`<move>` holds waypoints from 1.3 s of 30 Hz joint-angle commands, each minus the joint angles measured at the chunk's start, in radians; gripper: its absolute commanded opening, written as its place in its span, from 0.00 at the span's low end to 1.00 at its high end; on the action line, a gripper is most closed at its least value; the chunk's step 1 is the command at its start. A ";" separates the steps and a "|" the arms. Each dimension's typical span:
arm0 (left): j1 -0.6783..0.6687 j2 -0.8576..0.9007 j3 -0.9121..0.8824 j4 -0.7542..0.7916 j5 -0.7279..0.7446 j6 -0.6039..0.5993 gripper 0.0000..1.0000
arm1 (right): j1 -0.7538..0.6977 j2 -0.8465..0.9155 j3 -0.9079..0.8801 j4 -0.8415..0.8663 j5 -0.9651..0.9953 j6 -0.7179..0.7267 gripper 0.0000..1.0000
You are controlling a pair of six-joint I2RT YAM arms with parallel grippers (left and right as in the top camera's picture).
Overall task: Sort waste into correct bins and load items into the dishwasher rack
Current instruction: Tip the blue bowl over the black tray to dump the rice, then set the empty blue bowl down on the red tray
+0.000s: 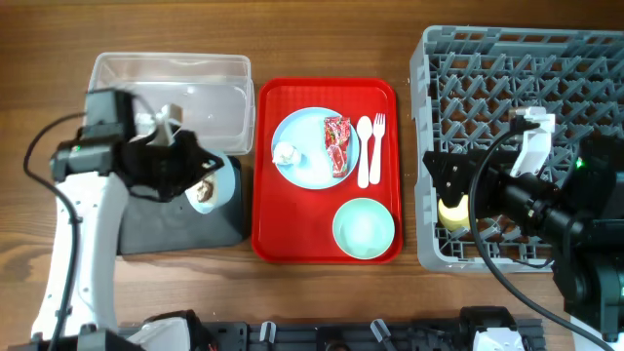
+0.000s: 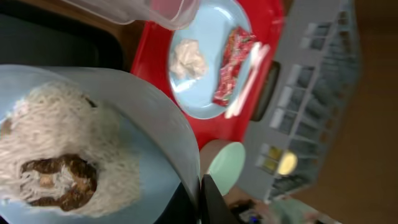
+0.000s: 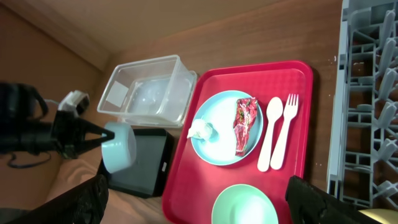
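Overhead, the left claw [image 1: 198, 175] was clamped shut on the rim of a round light blue plastic bowl [image 1: 218, 185], which was tipped on its side over the shallow black rectangular plastic tray [image 1: 175, 226]. The left wrist view showed white rice-like scraps [image 2: 62, 143] and a brown lump clinging inside the bowl. The right claw [image 3: 205, 198] stood wide open and empty above the large grey lattice plastic rack [image 1: 517, 68], near a small yellow cup [image 1: 451, 213] sitting in it. On the flat red plastic tray [image 1: 292, 244], a round light blue plate [image 1: 310, 166] carried a crumpled white paper napkin ball [image 1: 286, 153] and a red printed wrapper [image 1: 338, 144].
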 commanded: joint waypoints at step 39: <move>0.300 0.167 -0.267 0.073 0.820 0.447 0.04 | -0.002 0.000 -0.001 0.030 -0.017 0.014 0.94</move>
